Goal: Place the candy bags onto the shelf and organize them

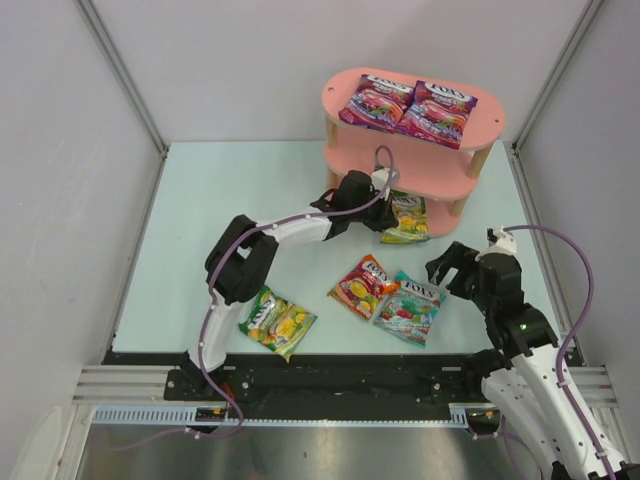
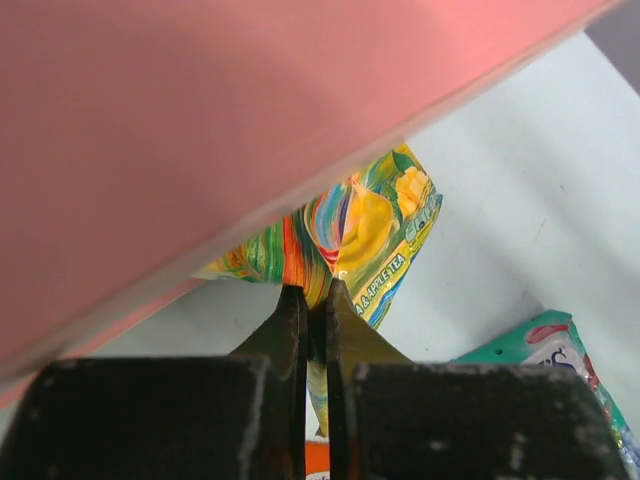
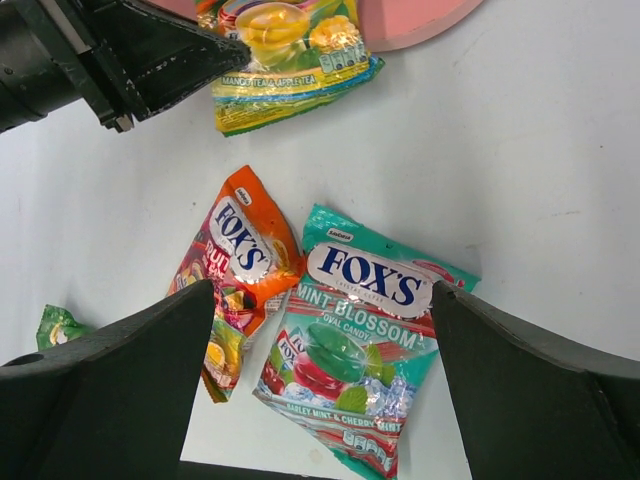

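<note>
Presently gripped: yellow-green bag point(image 2: 370, 240), pinched at its edge by the left hand point(image 2: 310, 298), fingers pressed together on it, partly under the shelf point(image 1: 340, 100) boards at the lowest tier.
Right hand point(image 1: 455, 268): spread wide, nothing held, above the teal-white bag point(image 3: 350, 340).
Handling: judged light, limp, slippery; best taken by a sealed edge.
Look: glossy film, fruit pictures; two purple bags point(image 1: 375, 100) laid on the top tier.

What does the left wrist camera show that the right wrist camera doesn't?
Only the left wrist: the view along the left gripper's fingers, shut on the edge of the yellow-green candy bag.
Only the right wrist: the open right gripper, the full front of the red-orange bag, and a corner of a second yellow-green bag.
Both: that same pinched bag, the pink shelf and the teal Mint Blossom bag.
</note>
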Robot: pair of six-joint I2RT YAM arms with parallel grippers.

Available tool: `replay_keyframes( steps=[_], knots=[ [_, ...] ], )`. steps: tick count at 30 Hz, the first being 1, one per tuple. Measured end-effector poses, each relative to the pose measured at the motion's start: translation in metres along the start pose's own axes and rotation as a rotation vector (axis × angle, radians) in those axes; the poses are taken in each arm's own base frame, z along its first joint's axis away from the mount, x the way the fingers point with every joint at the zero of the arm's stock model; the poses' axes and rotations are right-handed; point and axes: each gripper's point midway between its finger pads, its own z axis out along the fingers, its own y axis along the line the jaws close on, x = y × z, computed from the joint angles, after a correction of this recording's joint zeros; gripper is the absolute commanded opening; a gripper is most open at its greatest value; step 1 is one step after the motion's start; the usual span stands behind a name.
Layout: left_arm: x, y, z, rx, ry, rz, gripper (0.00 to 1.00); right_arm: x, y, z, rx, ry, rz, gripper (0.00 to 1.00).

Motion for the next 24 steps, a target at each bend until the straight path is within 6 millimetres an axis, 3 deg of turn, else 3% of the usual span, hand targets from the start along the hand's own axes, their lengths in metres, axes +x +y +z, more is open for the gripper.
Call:
replay_keyframes(
  steps=[1, 5, 8, 12, 15, 20, 24],
  knots=[
    [0.000, -0.002, 0.002, 0.003, 0.005, 0.002, 0.00, 0.000, 0.000, 0.000, 0.000, 0.002, -0.002, 0.94],
    [0.001, -0.013, 0.010, 0.016, 0.027, 0.011, 0.56, 0.001, 0.000, 0.000, -0.002, 0.005, -0.001, 0.94],
    [0.004, -0.020, 0.013, 0.022, 0.033, 0.015, 0.69, 0.001, 0.000, 0.000, -0.005, 0.007, -0.001, 0.94],
    [0.006, -0.016, 0.010, -0.002, 0.009, 0.016, 0.78, 0.001, 0.001, 0.000, -0.008, 0.009, -0.001, 0.94],
    [0.014, -0.006, -0.006, -0.043, 0.005, 0.009, 0.85, 0.001, 0.001, 0.000, -0.008, 0.010, -0.003, 0.94],
    [0.016, -0.004, -0.045, -0.102, -0.024, 0.006, 0.90, 0.003, 0.001, 0.001, -0.010, 0.018, -0.008, 0.94],
    [0.005, -0.011, -0.082, -0.137, -0.087, 0.006, 0.91, 0.004, 0.001, 0.001, -0.013, 0.024, -0.011, 0.94]
  ],
)
